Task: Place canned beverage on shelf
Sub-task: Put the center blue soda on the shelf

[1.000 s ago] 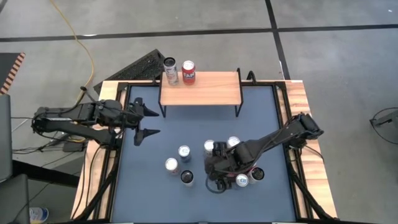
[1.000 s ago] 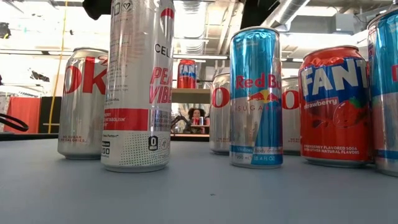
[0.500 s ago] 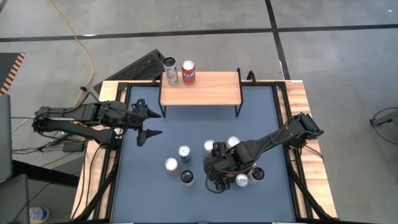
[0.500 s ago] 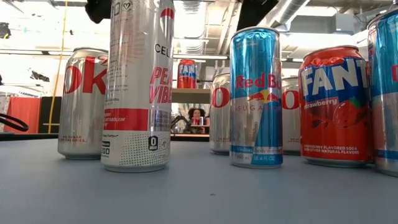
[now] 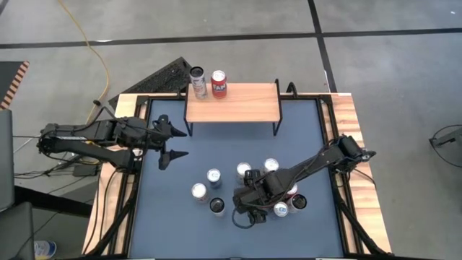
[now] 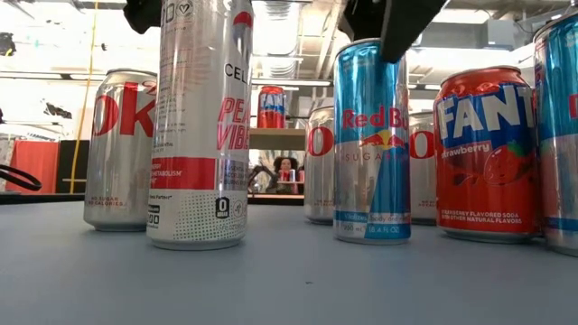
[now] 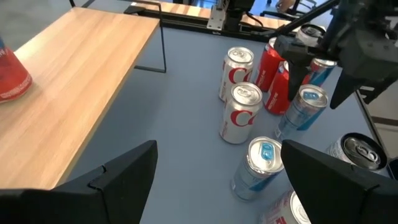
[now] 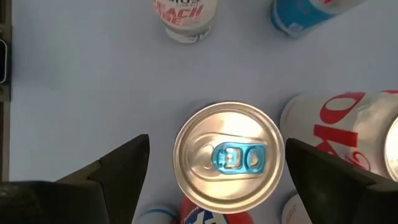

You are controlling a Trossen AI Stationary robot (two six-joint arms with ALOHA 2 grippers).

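High view gives me the shelf [image 5: 232, 102] at twelve o'clock on the blue table [image 5: 173, 224], its light-wood top on thin black legs, with a silver can [image 5: 198, 81] and a red Fanta can [image 5: 219, 84] standing side by side at its ten-o'clock corner; the rest of the top is bare. Toward six o'clock from the shelf a loose cluster of cans stands upright on the table. My right gripper [image 5: 247, 209] hangs over that cluster, and the right wrist view looks straight down on a blue-tabbed can [image 8: 228, 157] sitting between the two fingers, which are spread wide on either side of its rim and touch nothing that I can see. Just beside that can a white Coke can [image 8: 348, 124] stands, and a Peach Vibe can [image 8: 185, 15] stands farther off. From the low view I see the tall Celsius can [image 6: 200, 122], a Red Bull can [image 6: 372, 140] with the dark gripper above it, and a strawberry Fanta can [image 6: 486, 153]. My left gripper [image 5: 167, 144] waits at nine o'clock of the table, well apart from the cans, fingers also spread and holding nothing; its wrist view shows the shelf top and the cluster beyond.
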